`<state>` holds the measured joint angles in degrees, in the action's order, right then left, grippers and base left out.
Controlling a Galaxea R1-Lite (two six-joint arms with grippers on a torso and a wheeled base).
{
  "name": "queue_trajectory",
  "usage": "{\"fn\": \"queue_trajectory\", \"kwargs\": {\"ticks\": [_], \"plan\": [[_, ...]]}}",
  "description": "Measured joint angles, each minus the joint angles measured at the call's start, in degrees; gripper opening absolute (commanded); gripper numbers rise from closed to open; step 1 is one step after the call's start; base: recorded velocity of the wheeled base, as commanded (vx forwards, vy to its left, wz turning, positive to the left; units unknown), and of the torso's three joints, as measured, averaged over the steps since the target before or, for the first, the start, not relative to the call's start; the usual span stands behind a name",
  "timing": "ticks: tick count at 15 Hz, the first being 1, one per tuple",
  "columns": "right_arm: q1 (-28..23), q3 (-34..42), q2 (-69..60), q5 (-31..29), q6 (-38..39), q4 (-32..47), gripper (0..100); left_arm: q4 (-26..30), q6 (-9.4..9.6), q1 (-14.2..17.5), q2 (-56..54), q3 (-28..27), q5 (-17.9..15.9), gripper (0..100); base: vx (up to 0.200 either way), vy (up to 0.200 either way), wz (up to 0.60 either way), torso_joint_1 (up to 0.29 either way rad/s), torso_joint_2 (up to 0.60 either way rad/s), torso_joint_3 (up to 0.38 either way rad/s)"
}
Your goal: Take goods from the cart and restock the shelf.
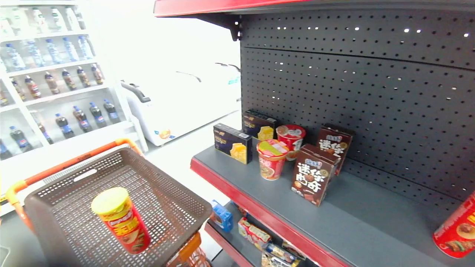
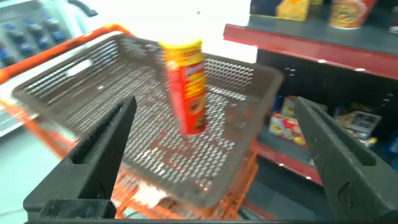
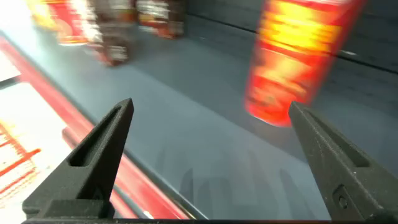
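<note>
**One can left to shelve**

A tall red can with yellow lid [image 1: 120, 220] stands in the brown perforated cart basket [image 1: 178, 202], left pincer [image 2: 214, 104] wide before it. Right pincer [image 3: 211, 106] (also wide, empty) hovers by a second red can [image 1: 458, 230] at the grey shelf [image 1: 352, 222]'s right edge.

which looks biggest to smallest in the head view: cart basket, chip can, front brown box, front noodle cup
cart basket
chip can and front brown box: near alike, the can nearer the camera, so unranked
front noodle cup, smallest
</note>
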<state>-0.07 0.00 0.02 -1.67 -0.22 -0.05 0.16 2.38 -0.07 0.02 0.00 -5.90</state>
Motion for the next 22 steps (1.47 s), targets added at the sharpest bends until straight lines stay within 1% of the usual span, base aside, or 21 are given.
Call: {"fn": "queue_trajectory", "kwargs": {"ticks": [1, 4, 5, 7, 8, 9, 11, 12, 13, 14, 16, 17, 18, 21, 22], "plan": [[0.0, 0.0, 0.0, 0.0, 0.0, 0.0, 100, 0.0, 0.07, 0.0, 0.0, 0.0, 0.0, 100, 0.0, 0.0, 0.6, 0.002, 0.01, 0.012], [0.0, 0.0, 0.0, 0.0, 0.2, 0.1, 100, -0.2, 0.63, 0.0, 0.4, -1.1, 0.7, 100, 0.0, 0.0, 0.0, 0.0, 0.0, 0.0], [0.0, 0.0, 0.0, 0.0, 0.2, 0.0, 100, 0.9, 0.95, 0.0, 1.5, -3.5, 0.8, 100, 0.0, 0.0, 0.0, 0.0, 0.0, 0.0], [0.0, 0.0, 0.0, -0.1, 0.2, 0.1, 100, 4.2, 1.52, 0.0, 7.9, -13.6, 0.9, 100, 0.0, 0.0, 0.0, 0.0, 0.0, 0.0], [0.0, 0.0, 0.0, -0.1, 0.2, 0.1, 100, 6.5, 1.91, 0.0, 13.4, -19.1, 1.0, 100, 0.0, 0.0, 0.0, 0.0, 0.0, 0.0], [0.0, 0.0, 0.0, -0.1, 0.2, 0.0, 100, 8.3, 2.52, 0.0, 19.5, -23.4, 1.1, 100, 0.0, 0.0, 0.0, 0.0, 0.0, 0.0], [0.0, 0.0, 0.0, -0.1, 0.2, 0.0, 100, 10.6, 4.43, 0.1, 30.4, -28.4, 1.3, 100, 0.0, 0.0, 0.0, 0.0, 0.0, 0.0], [0.0, 0.0, 0.0, -0.1, 0.2, 0.0, 100, 10.9, 5.25, 0.1, 35.6, -29.7, 1.3, 100, 0.0, 0.0, 0.0, 0.0, 0.0, 0.0], [0.0, 0.0, 0.0, -0.1, 0.2, 0.0, 100, 9.4, 5.5, -0.1, 39.7, -30.0, 1.1, 100, 0.0, 0.0, 0.0, 0.0, 0.0, 0.0], [0.0, 0.0, 0.0, -0.1, 0.2, 0.0, 100, 6.7, 5.63, -0.2, 43.9, -28.9, -0.3, 100, 0.0, 0.0, 0.0, 0.0, 0.0, 0.0], [0.0, 0.0, 0.0, -0.1, 0.2, 0.0, 100, 0.2, 5.63, -0.3, 50.7, -24.9, -8.1, 100, 0.0, 0.0, 0.0, 0.0, 0.0, 0.0], [0.0, 0.0, 0.0, -0.1, 0.2, 0.0, 100, -4.4, 5.64, -0.2, 53.7, -22.6, -9.9, 100, 0.0, 0.0, 0.0, 0.0, 0.0, 0.0], [0.0, 0.0, 0.0, -0.1, 0.2, 0.0, 100, -10.4, 5.63, -0.1, 57.4, -20.2, -10.8, 100, 0.0, 0.0, 0.0, 0.0, 0.0, 0.0], [0.0, 0.0, 0.0, -0.1, 0.2, 0.0, 100, -32.3, 5.74, 1.0, 69.9, -13.8, -11.7, 100, 0.0, 0.0, 0.0, 0.0, 0.0, 0.0], [0.0, 0.0, 0.0, -0.1, 0.2, 0.0, 100, -37.9, 5.91, 1.3, 74.1, -12.0, -11.9, 100, 0.0, 0.0, 0.0, 0.0, 0.0, 0.0]]}}
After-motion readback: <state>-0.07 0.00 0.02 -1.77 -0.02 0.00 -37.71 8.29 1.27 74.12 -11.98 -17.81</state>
